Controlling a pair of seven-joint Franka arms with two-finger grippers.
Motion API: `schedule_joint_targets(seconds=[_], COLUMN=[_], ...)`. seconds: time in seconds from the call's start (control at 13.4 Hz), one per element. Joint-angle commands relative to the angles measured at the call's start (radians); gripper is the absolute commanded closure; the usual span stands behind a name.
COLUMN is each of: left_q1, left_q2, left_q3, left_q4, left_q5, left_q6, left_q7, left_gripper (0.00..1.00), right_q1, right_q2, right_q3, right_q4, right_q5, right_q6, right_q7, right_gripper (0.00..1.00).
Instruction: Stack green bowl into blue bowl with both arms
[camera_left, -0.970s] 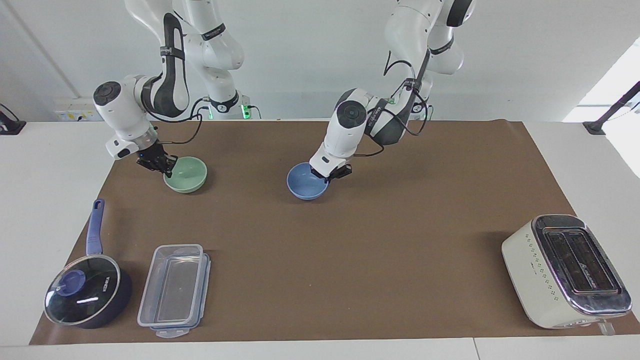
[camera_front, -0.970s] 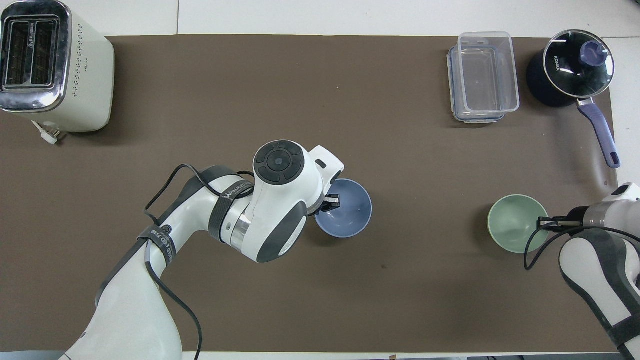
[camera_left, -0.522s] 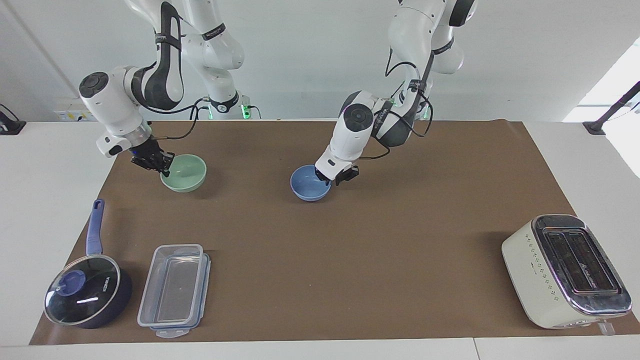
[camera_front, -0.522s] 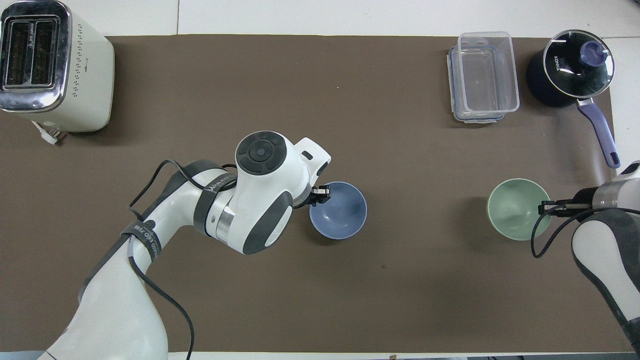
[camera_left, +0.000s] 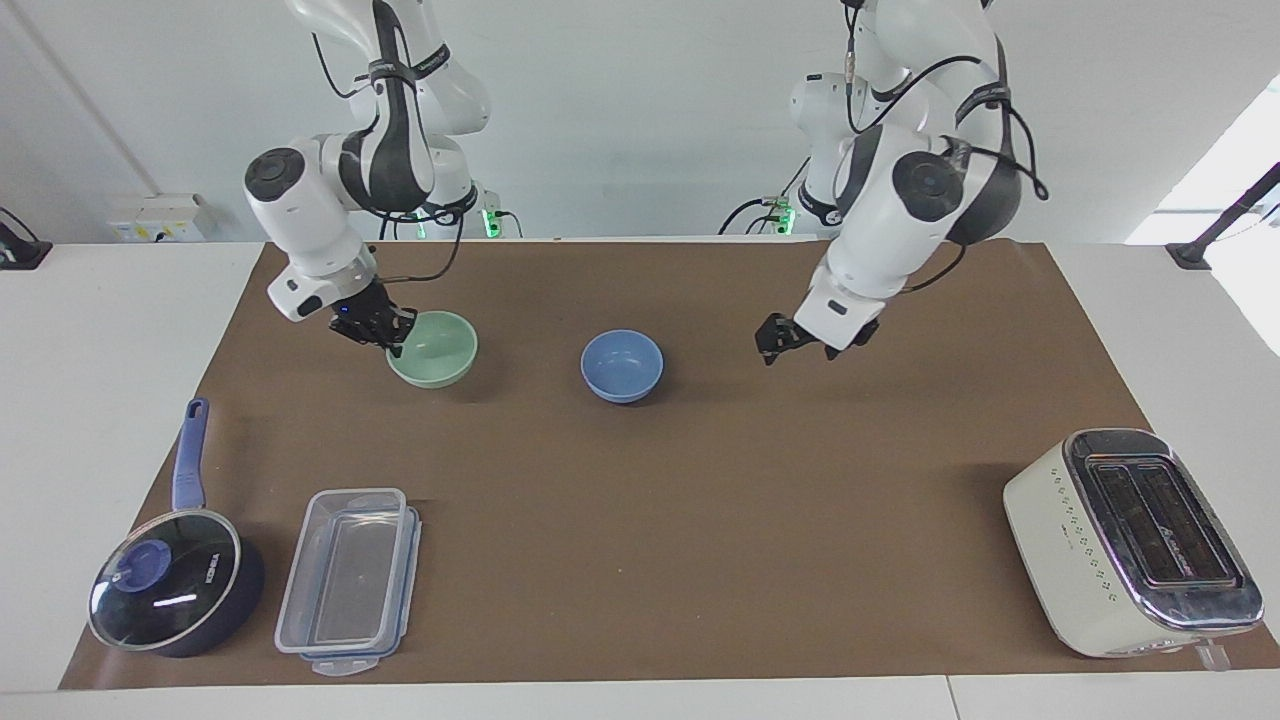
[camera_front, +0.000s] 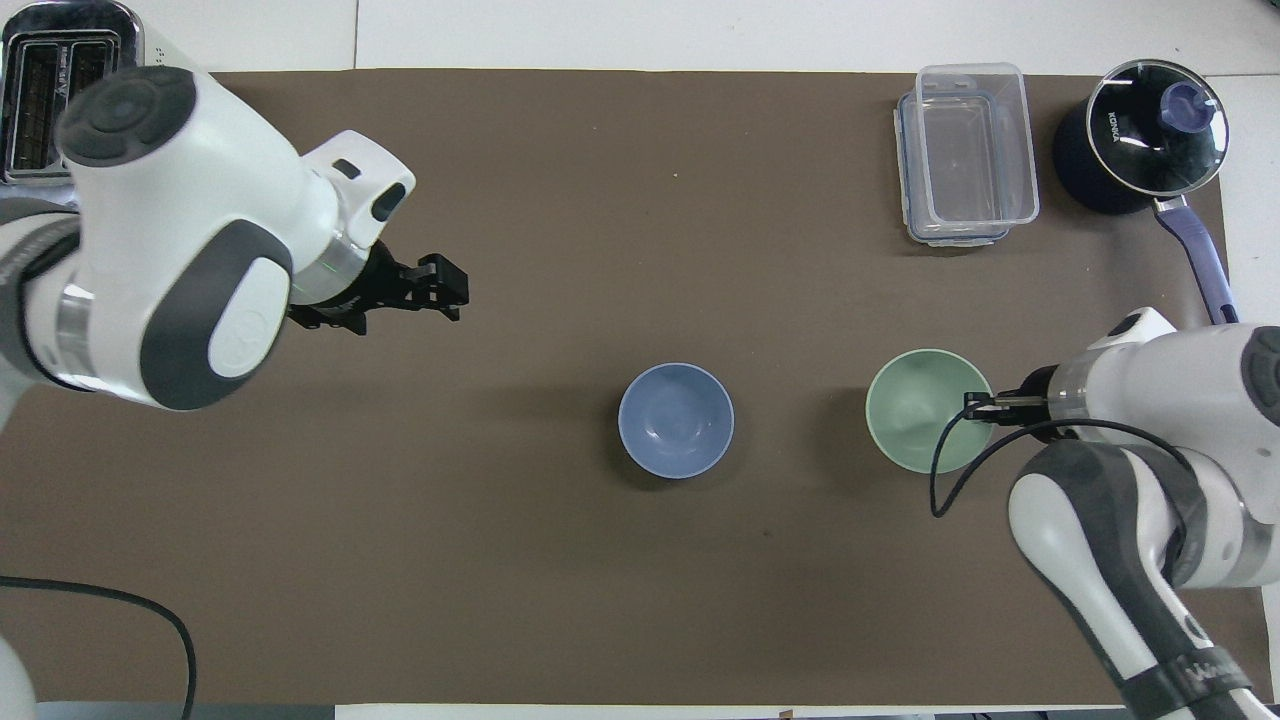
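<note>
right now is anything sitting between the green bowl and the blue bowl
Nothing visible. Only bare brown mat lies between the green bowl, gripped at its rim by the right end effector, and the blue bowl. The left end effector hangs clear, toward its own end.

A toaster (camera_left: 1135, 540), clear container (camera_left: 348, 580) and lidded pan (camera_left: 170, 585) sit on brown mat (camera_left: 700, 520).

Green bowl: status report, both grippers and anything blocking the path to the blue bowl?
Right gripper shut on green bowl rim, bowl lifted. Left gripper open, over bare mat. Blue bowl free on mat; nothing between the bowls.
</note>
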Motion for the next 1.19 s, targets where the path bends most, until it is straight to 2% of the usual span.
schedule_joint_targets(seconds=[0.0, 0.07, 0.22, 0.37, 0.6, 0.82, 1.12], left_q1=[0.100, 0.148, 0.206, 0.211, 0.213, 0.216, 0.227], left_q2=[-0.057, -0.086, -0.130, -0.143, -0.124, -0.132, -0.138], left_q3=[-0.006, -0.004, -0.001, -0.001, -0.001, 0.001, 0.001], left_q4=[0.019, 0.019, 0.022, 0.028, 0.129, 0.113, 0.119], left_q5=[0.027, 0.030, 0.066, 0.094, 0.099, 0.093, 0.093], left_q6=[-0.095, -0.133, -0.201, -0.238, -0.366, -0.361, -0.283], left_q7=[0.125, 0.194, 0.283, 0.290, 0.291, 0.342, 0.339], left_gripper=[0.00, 0.00, 0.00, 0.00, 0.00, 0.00, 0.00], right_q1=[0.149, 0.196, 0.256, 0.334, 0.399, 0.422, 0.444], right_q2=[-0.013, -0.007, 0.039, 0.108, 0.162, 0.182, 0.210], right_q3=[-0.001, -0.001, 0.000, 0.000, 0.000, 0.000, 0.000], right_q4=[-0.007, 0.001, 0.060, 0.149, 0.191, 0.197, 0.192], right_q5=[0.013, 0.034, 0.160, 0.166, 0.165, 0.157, 0.139], right_q6=[0.070, 0.101, 0.132, 0.129, 0.140, 0.149, 0.143], right_q7=[0.159, 0.199, 0.199, 0.216, 0.248, 0.248, 0.242], right_gripper=[1.00, 1.00, 1.00, 1.00, 1.00, 1.00, 1.00])
